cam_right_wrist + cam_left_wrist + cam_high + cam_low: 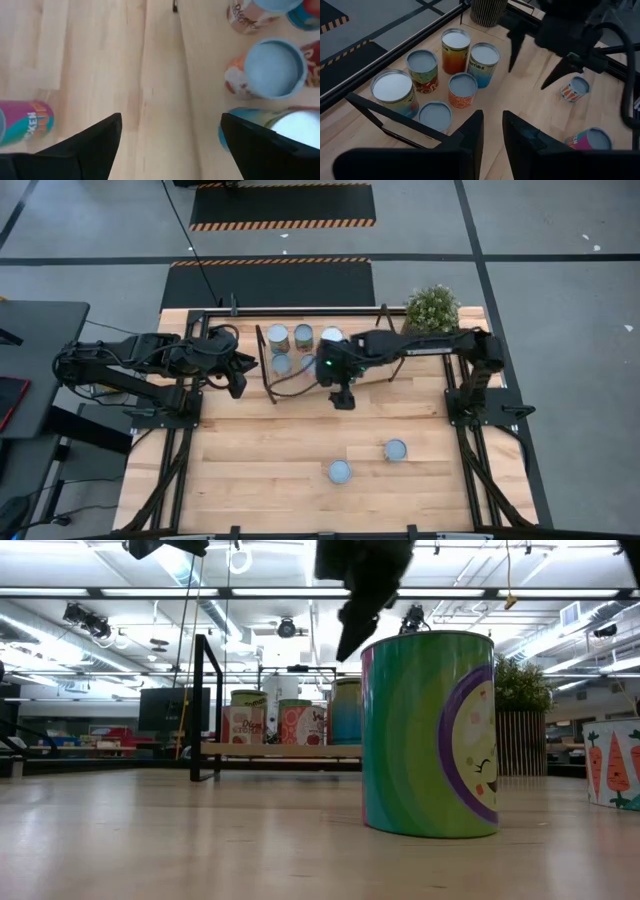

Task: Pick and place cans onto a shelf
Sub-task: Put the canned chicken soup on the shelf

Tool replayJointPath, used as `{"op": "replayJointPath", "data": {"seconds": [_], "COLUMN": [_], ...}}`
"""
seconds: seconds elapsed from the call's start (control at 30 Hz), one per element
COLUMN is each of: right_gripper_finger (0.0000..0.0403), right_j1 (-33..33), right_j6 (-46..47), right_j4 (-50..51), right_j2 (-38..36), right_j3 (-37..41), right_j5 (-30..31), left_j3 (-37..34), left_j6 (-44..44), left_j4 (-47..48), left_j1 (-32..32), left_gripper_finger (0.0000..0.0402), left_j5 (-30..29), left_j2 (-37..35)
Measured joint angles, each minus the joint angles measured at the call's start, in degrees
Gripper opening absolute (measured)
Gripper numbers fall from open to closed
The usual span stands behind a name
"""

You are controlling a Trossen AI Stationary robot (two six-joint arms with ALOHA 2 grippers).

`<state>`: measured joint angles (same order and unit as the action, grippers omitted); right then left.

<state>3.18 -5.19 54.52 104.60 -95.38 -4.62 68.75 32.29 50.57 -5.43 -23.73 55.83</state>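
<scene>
Several cans [462, 87] with pale round tops stand upright in a cluster on the shelf [270, 750], between its black rod frames, at the table's far middle [300, 340]. Two more cans stand on the tabletop near the front: a green one [430, 735] [340, 471] and one with carrots [615, 765] [395, 449]. My right gripper [342, 398] hangs open above bare table just in front of the shelf, pointing steeply down, with nothing between its fingers [170, 125]. My left gripper [237, 375] waits left of the shelf, raised, with only a narrow gap between its fingers [492, 132].
A potted green plant [432, 308] stands at the far right corner. Black frame rails [460, 395] run along the table's sides. Open wood lies between the shelf and the two front cans.
</scene>
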Motion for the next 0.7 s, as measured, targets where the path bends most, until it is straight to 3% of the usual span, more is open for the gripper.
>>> {"op": "replayJointPath", "data": {"seconds": [0.2,0.37,0.53,0.7], "right_gripper_finger": [0.0347,0.0347,0.0347,0.0347], "right_j1": [-4.6,-9.7,-15.7,-20.7], "right_j6": [6.0,9.4,8.3,9.6], "right_j4": [-10.6,-14.4,-17.1,-19.8], "right_j2": [-10.2,-14.6,-14.5,-10.7], "right_j3": [15.3,24.5,28.5,29.6], "right_j5": [0.8,1.7,0.2,2.5], "left_j3": [0.0,0.0,0.0,0.0], "left_j6": [0.0,0.0,0.0,0.0], "left_j4": [0.0,0.0,0.0,0.0], "left_j1": [0.0,0.0,0.0,0.0], "left_gripper_finger": [0.0078,0.0078,0.0078,0.0078], "left_j5": [0.0,0.0,0.0,0.0], "left_j2": [0.0,0.0,0.0,0.0]}}
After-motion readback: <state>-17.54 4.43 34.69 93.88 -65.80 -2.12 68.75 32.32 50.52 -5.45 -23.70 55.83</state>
